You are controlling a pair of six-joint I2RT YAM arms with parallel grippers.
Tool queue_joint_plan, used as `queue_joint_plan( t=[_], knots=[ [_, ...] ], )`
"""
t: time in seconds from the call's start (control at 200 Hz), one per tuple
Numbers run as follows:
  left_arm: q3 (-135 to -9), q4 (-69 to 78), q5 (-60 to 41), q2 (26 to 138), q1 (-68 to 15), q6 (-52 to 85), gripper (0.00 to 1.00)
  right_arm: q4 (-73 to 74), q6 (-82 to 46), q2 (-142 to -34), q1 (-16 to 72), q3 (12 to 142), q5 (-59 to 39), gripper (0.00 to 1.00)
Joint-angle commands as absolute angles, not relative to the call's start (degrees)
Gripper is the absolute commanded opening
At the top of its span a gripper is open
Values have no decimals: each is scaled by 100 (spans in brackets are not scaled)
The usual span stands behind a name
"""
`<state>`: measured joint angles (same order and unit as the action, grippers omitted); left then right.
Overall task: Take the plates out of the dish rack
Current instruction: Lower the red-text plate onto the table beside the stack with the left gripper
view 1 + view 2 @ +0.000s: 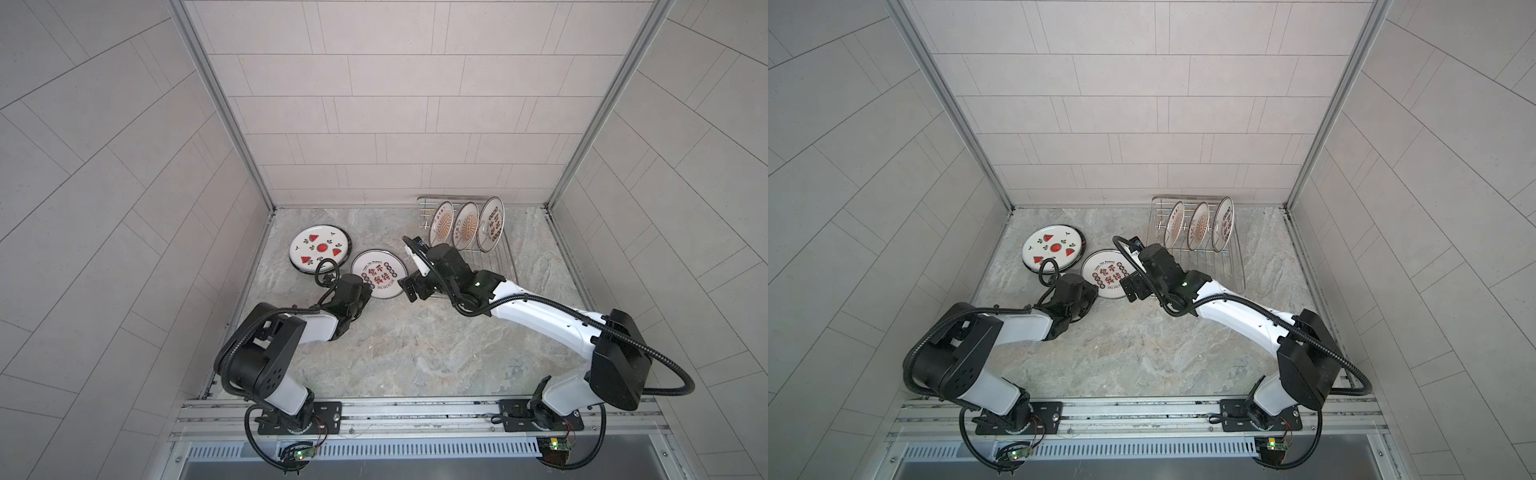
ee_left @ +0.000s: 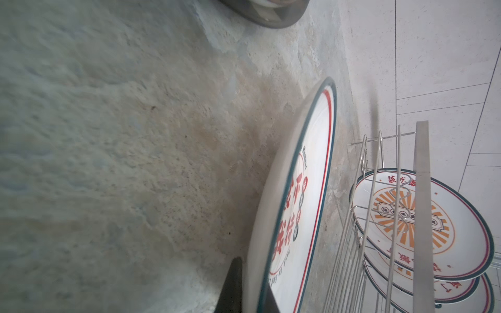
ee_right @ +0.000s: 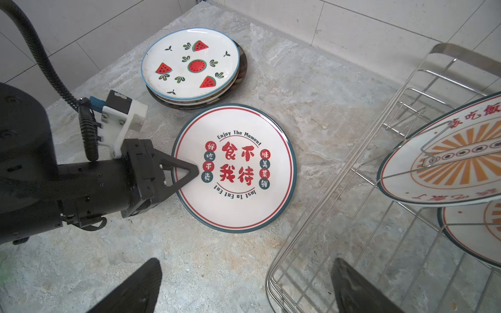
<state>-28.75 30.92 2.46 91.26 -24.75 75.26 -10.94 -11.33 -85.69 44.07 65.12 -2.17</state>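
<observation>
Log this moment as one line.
left gripper: shut on red-character plate, above counter | right gripper: open, empty, by dish rack | three plates racked

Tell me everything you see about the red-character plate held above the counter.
The red-character plate is round, white, ceramic-looking, with a dark teal rim, a red ring and red characters. It is held face up above the marbled counter, close to the watermelon plate. The left gripper has its jaws shut on the plate's rim.

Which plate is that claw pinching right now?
The lone red-character plate held above the counter: the left gripper is shut on its rim; no other plate is touched.
</observation>
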Motion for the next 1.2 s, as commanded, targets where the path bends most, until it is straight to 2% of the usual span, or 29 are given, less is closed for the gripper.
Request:
queue_joint_plan(
  t=[0.0, 0.065, 0.275, 0.405, 0.635, 0.921, 1.051, 1.196],
  knots=[
    [-3044, 3495, 169, 9455, -2418, 7673, 3, -1099, -1081, -8542, 4368, 6422, -115, 99],
    [-3089, 3649, 90, 9661, -2358, 7688, 8, -1114, -1072, -8517, 4368, 6391, -131, 99],
    [-3223, 4062, -114, 10339, -2286, 7794, 11, -1073, -1059, -8394, 4325, 6269, -104, 99],
    [-3294, 4188, -190, 10561, -2269, 7806, 22, -1055, -1081, -8376, 4289, 6261, -100, 99],
    [-3219, 4206, -60, 10584, -2203, 7814, 31, -1055, -1107, -8331, 4263, 6240, -70, 99],
    [-3129, 3366, 633, 9949, -2160, 7533, 31, -1021, -1132, -8192, 4211, 6179, -55, 99],
    [-3153, 3376, 588, 9951, -2151, 7497, 32, -1020, -1142, -8174, 4188, 6171, -55, 99],
    [-3140, 3489, 646, 9966, -2151, 7460, 38, -1046, -1145, -8134, 4175, 6193, -45, 99]
  ],
)
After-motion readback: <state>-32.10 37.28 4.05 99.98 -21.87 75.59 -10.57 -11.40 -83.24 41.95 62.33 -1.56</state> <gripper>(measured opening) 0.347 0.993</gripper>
